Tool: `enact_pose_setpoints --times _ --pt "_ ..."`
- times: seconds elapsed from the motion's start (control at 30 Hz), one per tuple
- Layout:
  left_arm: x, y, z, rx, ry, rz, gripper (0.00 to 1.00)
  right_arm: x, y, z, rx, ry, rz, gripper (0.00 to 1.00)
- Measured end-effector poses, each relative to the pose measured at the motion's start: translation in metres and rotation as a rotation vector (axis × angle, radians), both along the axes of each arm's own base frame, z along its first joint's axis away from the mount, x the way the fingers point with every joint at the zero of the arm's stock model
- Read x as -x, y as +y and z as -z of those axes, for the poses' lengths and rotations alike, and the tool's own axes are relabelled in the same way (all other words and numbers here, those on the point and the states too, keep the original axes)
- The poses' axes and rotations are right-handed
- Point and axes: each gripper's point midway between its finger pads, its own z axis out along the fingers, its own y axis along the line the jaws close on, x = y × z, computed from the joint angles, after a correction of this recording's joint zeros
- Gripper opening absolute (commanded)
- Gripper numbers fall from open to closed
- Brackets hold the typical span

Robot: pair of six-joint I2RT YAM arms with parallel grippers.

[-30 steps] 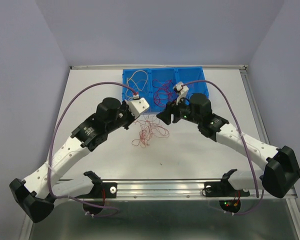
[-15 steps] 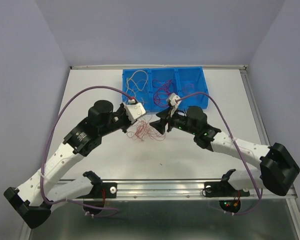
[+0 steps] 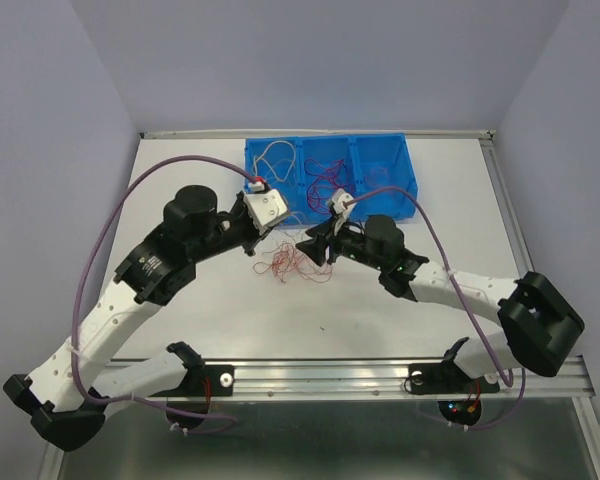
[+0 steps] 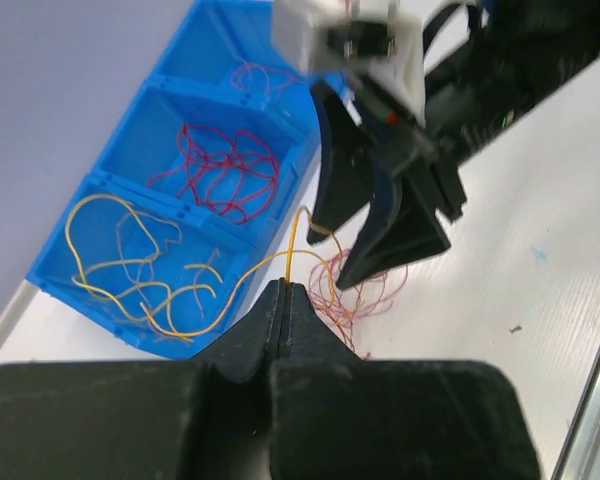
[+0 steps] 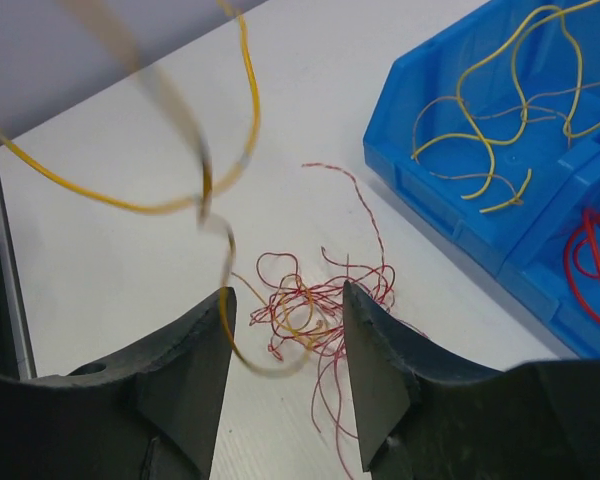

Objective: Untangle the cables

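Note:
A tangle of thin red and orange-pink cables (image 3: 293, 266) lies on the white table in front of the blue bin (image 3: 380, 152). My left gripper (image 3: 259, 241) is shut on a yellow cable (image 4: 290, 238) that rises from its tips (image 4: 283, 286) and loops back to the tangle (image 4: 365, 290). Just right of the tangle, my right gripper (image 3: 309, 247) is open. In the right wrist view its jaws (image 5: 286, 322) straddle the tangle (image 5: 315, 300), and the yellow cable (image 5: 206, 190) crosses, blurred, beside the left finger (image 5: 218, 330).
The blue bin (image 4: 135, 165) has three compartments: yellowish-cream wires (image 3: 271, 155) on the left, dark red wires (image 3: 326, 178) in the middle, a few pinkish ones on the right. Purple arm cables (image 3: 130, 200) arc over the table. The two grippers stand close together.
The right gripper has come down and left from the bin to the tangle, its jaws narrowing a little. The left gripper has risen, still holding the yellow cable.

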Motion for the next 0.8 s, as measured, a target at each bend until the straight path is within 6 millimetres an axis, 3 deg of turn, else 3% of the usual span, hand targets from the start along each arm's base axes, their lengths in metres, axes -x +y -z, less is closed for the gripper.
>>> enact_pose_setpoints --times 0.1,0.2,0.37,0.5,0.6,0.63,0.7,0.8 --pt "0.000 -0.002 -0.041 0.068 -0.041 -0.005 0.00 -0.001 0.005 0.018 0.026 0.028 -0.006 0.49" --pt "0.004 0.000 -0.102 0.172 -0.106 -0.010 0.00 0.000 0.011 0.029 0.036 0.047 -0.016 0.48" --pt "0.017 0.013 -0.205 0.393 -0.262 -0.032 0.00 0.001 0.015 0.024 0.009 0.042 -0.024 0.48" --pt "0.036 0.033 -0.262 0.570 -0.371 -0.046 0.00 0.002 0.017 0.012 -0.023 0.024 -0.030 0.52" --pt "0.049 0.048 -0.301 0.668 -0.438 -0.054 0.00 0.004 0.016 0.002 -0.043 0.006 -0.032 0.38" --pt "0.055 0.055 -0.317 0.709 -0.469 -0.059 0.00 0.005 0.015 -0.002 -0.051 0.000 -0.032 0.22" --pt "0.066 0.070 -0.344 0.779 -0.525 -0.073 0.00 0.005 0.014 -0.010 -0.063 -0.016 -0.032 0.07" --pt "0.081 0.096 -0.383 0.873 -0.608 -0.116 0.00 0.006 0.014 -0.018 -0.087 -0.023 -0.031 0.07"
